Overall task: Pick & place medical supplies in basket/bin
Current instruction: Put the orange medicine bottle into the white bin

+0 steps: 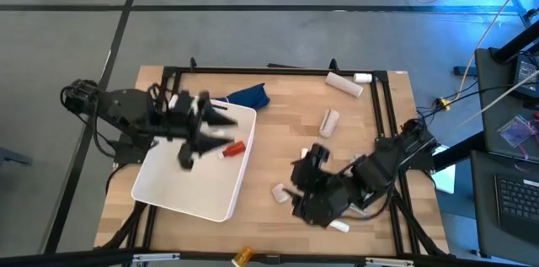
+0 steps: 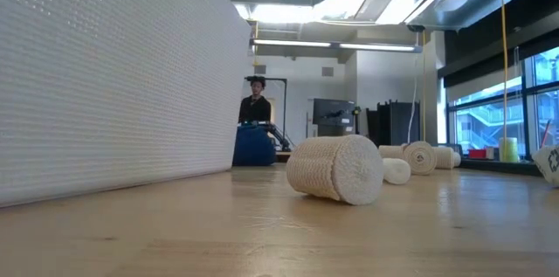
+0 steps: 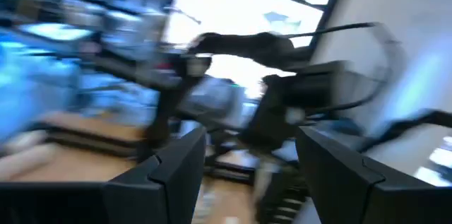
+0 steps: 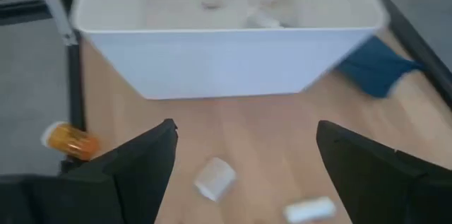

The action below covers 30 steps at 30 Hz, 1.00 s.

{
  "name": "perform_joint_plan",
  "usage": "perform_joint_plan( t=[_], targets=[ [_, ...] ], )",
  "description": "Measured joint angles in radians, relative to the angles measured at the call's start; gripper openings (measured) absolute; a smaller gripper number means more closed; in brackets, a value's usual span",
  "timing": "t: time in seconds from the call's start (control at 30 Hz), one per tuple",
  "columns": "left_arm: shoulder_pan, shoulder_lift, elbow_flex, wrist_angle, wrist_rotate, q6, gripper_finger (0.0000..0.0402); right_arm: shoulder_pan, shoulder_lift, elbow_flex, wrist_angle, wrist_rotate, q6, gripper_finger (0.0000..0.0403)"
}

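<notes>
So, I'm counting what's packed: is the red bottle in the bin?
In. The red bottle lies inside the white bin, beside the left gripper above it.

Bare table [image 1: 278,145] lies between bin [image 1: 181,195] and beige roll [image 1: 329,120].

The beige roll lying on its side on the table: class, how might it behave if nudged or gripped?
The beige roll lies on its curved side, so a nudge would probably roll it. Its woven surface suggests it is soft, likely light, and should grip well.
</notes>
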Motion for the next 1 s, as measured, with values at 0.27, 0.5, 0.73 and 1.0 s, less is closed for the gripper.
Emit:
perform_joint_plan(
  t=[0.27, 0.5, 0.73, 1.0],
  targets=[
    [-0.092, 0.11, 0.0, 0.174, 0.226, -0.047, 0.0215, 0.062, 0.084, 0.0, 0.14, 0.0, 0.004, 0.0338],
    [-0.16, 0.227, -0.001, 0.351, 0.387, -0.023, 0.0215, 0.1, 0.136, 0.0, 0.148, 0.001, 0.079, 0.0338],
    [-0.263, 0.369, -0.001, 0.417, 0.31, -0.031, 0.0215, 0.14, 0.152, 0.0, 0.12, 0.0, 0.09, 0.0338],
    [-0.398, 0.534, 0.14, 0.187, 0.015, -0.169, 0.0201, 0.192, 0.149, 0.0, -0.005, -0.045, 0.21, 0.0338]
  ],
)
